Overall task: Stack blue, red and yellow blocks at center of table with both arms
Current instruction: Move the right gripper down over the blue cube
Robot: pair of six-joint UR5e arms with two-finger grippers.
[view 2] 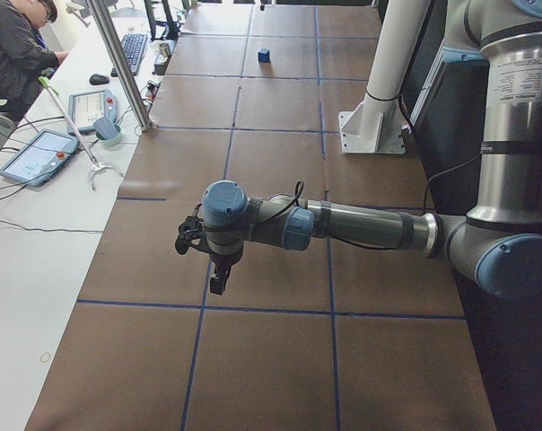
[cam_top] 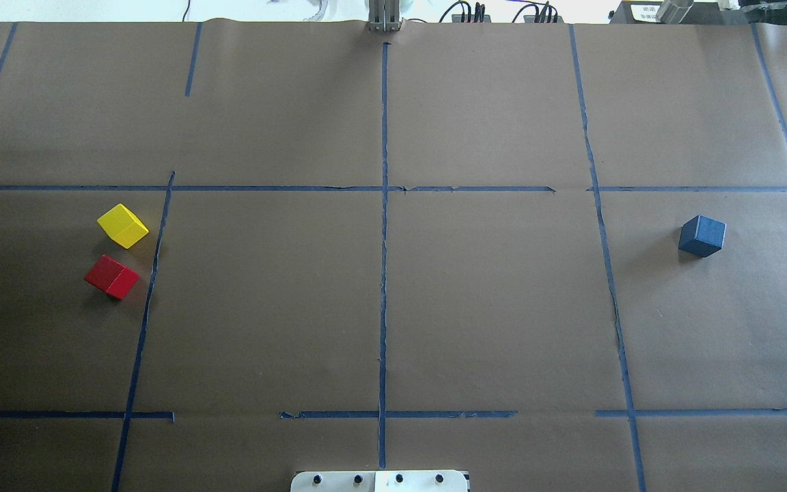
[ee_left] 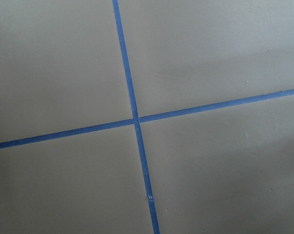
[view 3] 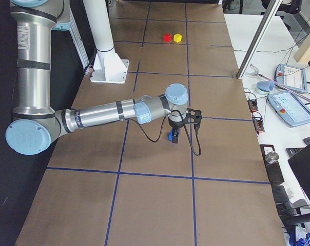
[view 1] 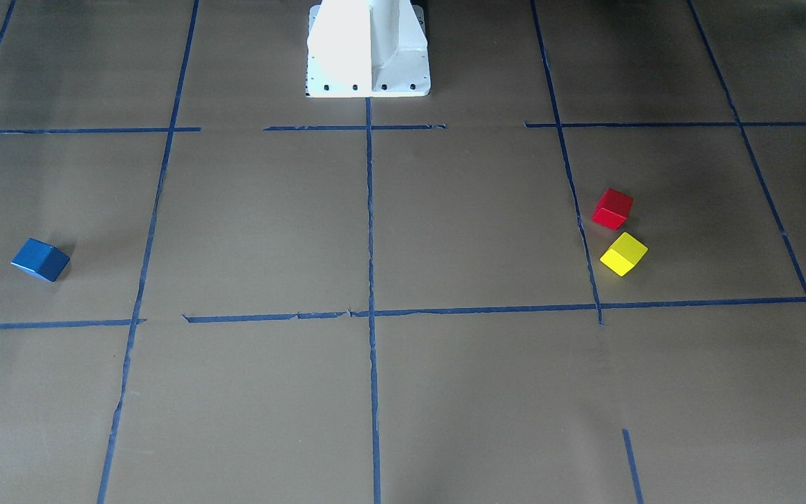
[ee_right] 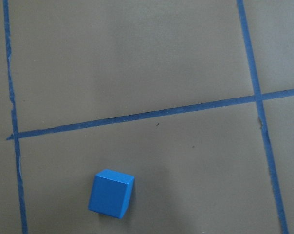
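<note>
**A:** Where do the blocks lie?

**B:** All three sit singly on the brown-papered table, none stacked yet. The red block and the yellow block are near each other on the robot's left side with a narrow gap between them. The yellow one is farther from the robot. Both are just outside one line of the blue tape grid. The blue block is well apart from them, on the robot's right side.

**A:** And the grippers?

**B:** They show only from the table's ends. The left gripper points down over the paper close to a grid line. I cannot tell how far it is open, but it holds nothing. The right gripper hangs well above the blue block, which peeks out beside its fingers. They do not touch, but I cannot tell how wide the jaws stand.

**A:** The wrist cameras?

**B:** The right one has the blue block low and left in view, flat on the paper. The left one shows a crossing of two grid lines.

**A:** Any writing?

**B:** There is a printed label on the left arm's upright tube, too small to read.
</note>
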